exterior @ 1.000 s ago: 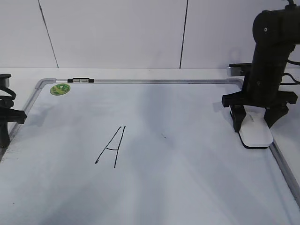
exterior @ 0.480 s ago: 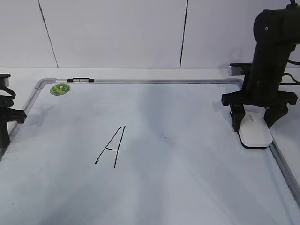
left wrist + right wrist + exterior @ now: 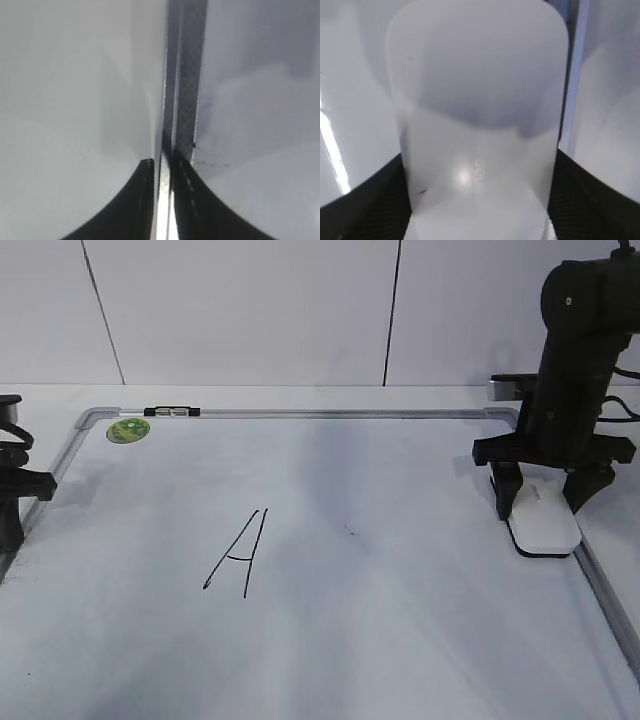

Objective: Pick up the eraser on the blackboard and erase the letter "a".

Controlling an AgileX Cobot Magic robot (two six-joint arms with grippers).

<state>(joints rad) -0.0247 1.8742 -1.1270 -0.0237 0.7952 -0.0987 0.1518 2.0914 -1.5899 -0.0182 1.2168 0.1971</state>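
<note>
**Right gripper straddling the eraser at the board's right edge**

Exterior view: a whiteboard [image 3: 400, 640] with a silver frame fills most of the frame, lying flat. A round green sticker [image 3: 128, 429] sits in its upper left corner, beside a small black clip [image 3: 171, 412] on the top rail. A tall capital "A" [image 3: 238, 552] in black marker stands left of centre; a tiny dark speck lies to its right. No small "a" can be made out. At the right edge, the white eraser [image 3: 545, 522] rests on the board, just inside the frame. The right gripper [image 3: 553, 495] stands over it, black fingers spread to either side of its far end. The left gripper [image 3: 12, 502] is at the far left edge, over the board's frame, mostly cut off.

Left wrist view: two dark fingertips [image 3: 145, 200] sit at the bottom, with a narrow gap between them, directly above the board's metal rail. Nothing is between them.

Right wrist view: the eraser fills the centre, glossy, with faint grey lettering. Dark fingers [image 3: 360, 200] sit at both lower corners, wide apart on either side of it; whether they touch it is unclear.
</note>
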